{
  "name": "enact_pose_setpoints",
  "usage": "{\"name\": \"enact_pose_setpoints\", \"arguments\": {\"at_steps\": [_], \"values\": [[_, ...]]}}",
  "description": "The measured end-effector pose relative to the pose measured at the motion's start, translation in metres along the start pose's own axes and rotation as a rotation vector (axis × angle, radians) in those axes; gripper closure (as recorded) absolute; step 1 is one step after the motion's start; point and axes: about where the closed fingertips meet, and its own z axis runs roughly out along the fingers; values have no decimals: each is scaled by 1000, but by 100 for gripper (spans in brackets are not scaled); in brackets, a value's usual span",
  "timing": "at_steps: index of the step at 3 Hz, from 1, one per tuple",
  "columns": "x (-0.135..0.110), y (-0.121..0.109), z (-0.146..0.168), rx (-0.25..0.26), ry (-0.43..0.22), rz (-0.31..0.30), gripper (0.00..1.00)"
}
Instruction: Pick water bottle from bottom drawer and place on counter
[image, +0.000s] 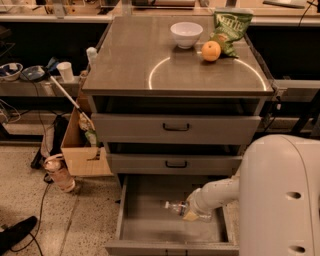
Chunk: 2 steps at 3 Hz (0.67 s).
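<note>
The bottom drawer (145, 220) is pulled open at the foot of the cabinet, with a plain grey tray inside. The water bottle (176, 207) is held in my gripper off the drawer floor, toward the right, white cap pointing left. My gripper (192, 211) reaches into the drawer from the right and sits at the bottle's body; the bottle's rear end shows below my white arm. The counter (130, 60) is the grey-brown cabinet top with a pale arc mark.
On the counter stand a white bowl (186, 34), an orange (211, 50) and a green chip bag (229, 27). Two shut drawers with black handles sit above the open one. A cardboard box (82, 150), a pinkish bottle (59, 172) and a cluttered side shelf (30, 82) are at left.
</note>
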Motion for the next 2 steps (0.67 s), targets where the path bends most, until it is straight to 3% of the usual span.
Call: {"name": "enact_pose_setpoints", "arguments": {"at_steps": [2], "values": [[-13, -27, -61, 154, 43, 24, 100]]}}
